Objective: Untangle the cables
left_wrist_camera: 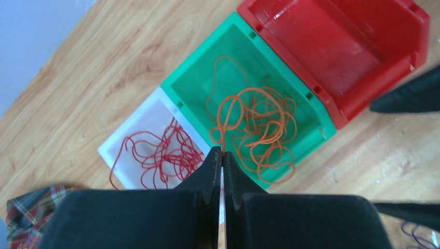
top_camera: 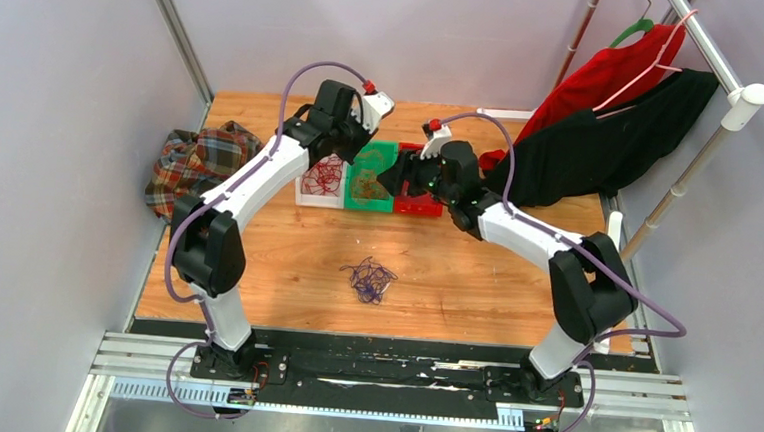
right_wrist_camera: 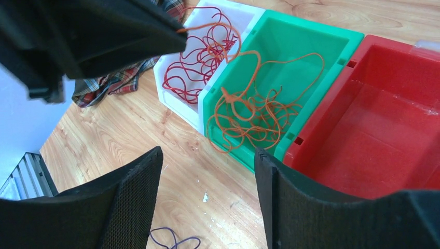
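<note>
A tangle of orange cables (left_wrist_camera: 259,124) lies in the green bin (left_wrist_camera: 192,83), with one strand rising to my left gripper (left_wrist_camera: 222,153), which is shut on it just above the bin's near corner. The right wrist view shows that strand hanging from the left gripper's fingertips (right_wrist_camera: 176,26). Red cables (left_wrist_camera: 166,155) lie in the white bin (left_wrist_camera: 117,148). The red bin (right_wrist_camera: 384,119) holds nothing. Dark purple cables (top_camera: 368,279) sit bunched on the table. My right gripper (right_wrist_camera: 207,161) is open above where the green and red bins meet, nothing between its fingers.
A plaid cloth (top_camera: 196,165) lies at the table's left edge. Red and black garments (top_camera: 604,129) hang from a rack at the back right. The three bins stand in a row at the table's far middle.
</note>
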### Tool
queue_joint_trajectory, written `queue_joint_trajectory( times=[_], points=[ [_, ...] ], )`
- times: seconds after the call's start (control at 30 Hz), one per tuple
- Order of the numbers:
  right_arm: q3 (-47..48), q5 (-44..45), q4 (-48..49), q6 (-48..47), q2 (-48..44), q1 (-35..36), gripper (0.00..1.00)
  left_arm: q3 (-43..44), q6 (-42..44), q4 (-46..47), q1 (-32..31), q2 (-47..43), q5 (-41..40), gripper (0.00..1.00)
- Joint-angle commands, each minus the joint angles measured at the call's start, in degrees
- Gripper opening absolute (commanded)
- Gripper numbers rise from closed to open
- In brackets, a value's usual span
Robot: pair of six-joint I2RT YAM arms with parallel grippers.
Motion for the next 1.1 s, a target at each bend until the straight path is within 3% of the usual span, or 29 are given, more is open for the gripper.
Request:
queue_joint_trajectory(
  times=[0.0, 0.27, 0.5, 0.7, 0.83, 1.07],
  points=[
    [-3.8, 2.1, 2.0, -1.5, -4.3, -0.8, 0.65, 4.0, -0.6, 6.2, 0.7, 1.8, -1.4, 0.01],
    [-16.4, 5.7, 4.5, -0.7, -14.0, -0.8, 0.62, 4.6, -0.7, 12.4, 0.9, 2.8, -2.5, 0.0],
    [-22.9, 7.5, 4.1, 0.8, -22.1, -0.8, 0.61, -3.0, 2.7, 18.9, 0.9, 0.7, -3.9, 0.01],
    [-26.3, 7.9, 3.1, 1.1, -25.2, -0.8, 0.61, -6.9, 4.6, 17.9, -0.2, 2.5, -2.9, 0.01],
    [-28.4, 8.0, 2.8, 1.5, -26.5, -0.8, 0.6, -6.7, 5.4, 12.2, -2.0, 5.7, -1.8, 0.01],
    [-31.4, 7.1, -0.2, 2.2, -30.7, -0.8, 0.6, -6.5, 1.7, 10.7, -3.1, 10.2, -0.4, 0.01]
  ],
)
